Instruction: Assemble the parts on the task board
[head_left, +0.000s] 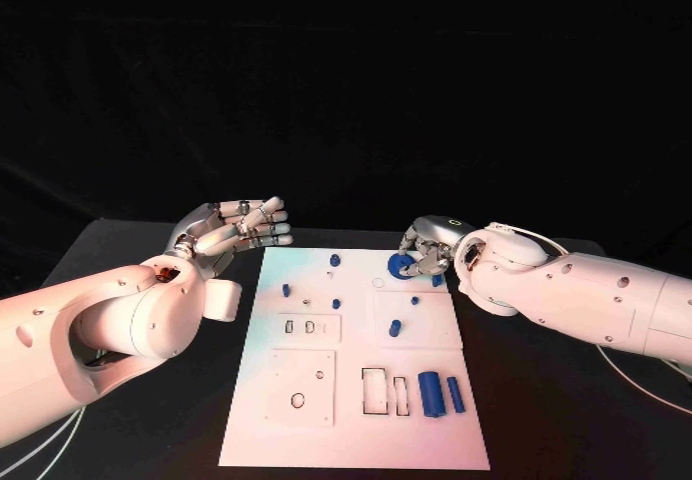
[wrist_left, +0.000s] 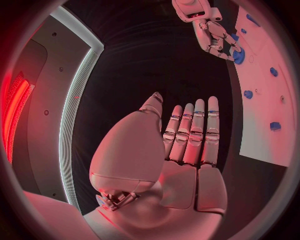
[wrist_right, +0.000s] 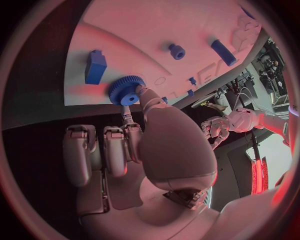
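**Right hand on the blue gear at the board's far edge**

At the far right edge of the white rectangular task board (head_left: 353, 360), a round blue toothed gear (head_left: 401, 264) sits pinched between the thumb and a finger of the right hand (head_left: 430, 246), its remaining fingers curled beside it. In the right wrist view the gear (wrist_right: 127, 90) lies at the board's rim, just beside a blue block-shaped part (wrist_right: 95, 67). The right arm reaches in low over the table. Across the board, the left hand (head_left: 231, 228) hovers off the board's far left corner, palm turned inward, fingers straight, side by side and holding nothing. Two blue cylinders (head_left: 430, 394) lie near the board's near right corner.
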